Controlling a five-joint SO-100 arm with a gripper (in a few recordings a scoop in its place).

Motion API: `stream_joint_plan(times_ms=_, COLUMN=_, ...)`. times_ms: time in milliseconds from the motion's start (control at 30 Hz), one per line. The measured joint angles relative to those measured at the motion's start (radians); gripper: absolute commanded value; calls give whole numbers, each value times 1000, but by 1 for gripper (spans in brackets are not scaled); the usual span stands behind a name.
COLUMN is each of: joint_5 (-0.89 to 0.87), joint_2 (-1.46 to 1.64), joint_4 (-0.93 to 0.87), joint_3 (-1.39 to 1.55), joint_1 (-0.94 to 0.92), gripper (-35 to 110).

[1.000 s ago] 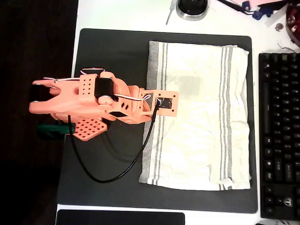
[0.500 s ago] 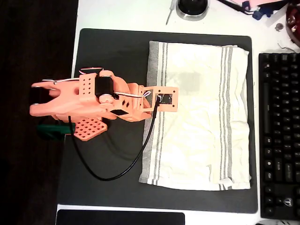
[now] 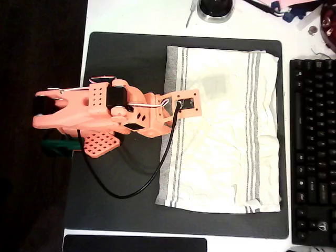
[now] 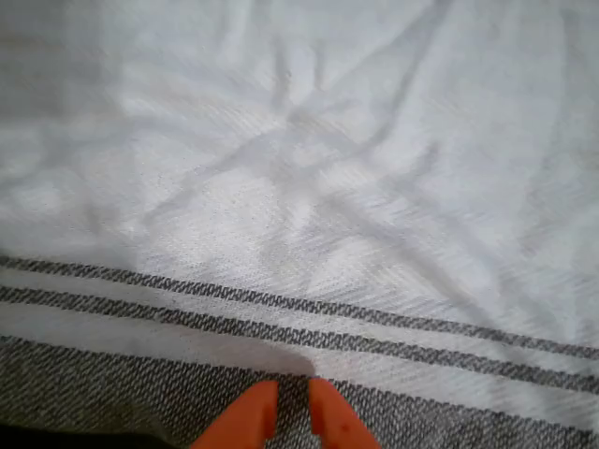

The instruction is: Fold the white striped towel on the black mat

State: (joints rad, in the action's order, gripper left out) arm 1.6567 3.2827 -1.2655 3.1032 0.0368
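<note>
The white striped towel (image 3: 226,131) lies spread flat and wrinkled on the right part of the black mat (image 3: 126,58), with grey stripe groups near its left and right edges. My orange arm (image 3: 105,113) reaches in from the left, and its wrist camera mount (image 3: 185,104) hangs over the towel's left stripes. In the wrist view the towel (image 4: 309,168) lies close below, and my gripper (image 4: 292,412) points at its grey edge band. The two orange fingertips (image 4: 251,416) stand close together, part open, with no cloth lifted between them.
A black keyboard (image 3: 312,152) runs along the mat's right side. A round dark object (image 3: 215,8) sits on the white table (image 3: 136,16) beyond the mat's top edge. A smaller dark pad (image 3: 134,244) shows at the bottom. A black cable (image 3: 131,195) loops over the mat's left half.
The wrist has shifted a little toward the top of the overhead picture along the towel's left stripes. The towel lies as before.
</note>
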Motion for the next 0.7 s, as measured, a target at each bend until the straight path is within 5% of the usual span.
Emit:
stream_joint_plan(times_ms=300, joint_5=-61, joint_2=-351, joint_4=34, joint_3=-308, joint_1=51, gripper=4)
stream_joint_plan(times_ms=700, joint_5=-377, joint_2=-939, joint_4=86, joint_3=-824, joint_1=377, gripper=9)
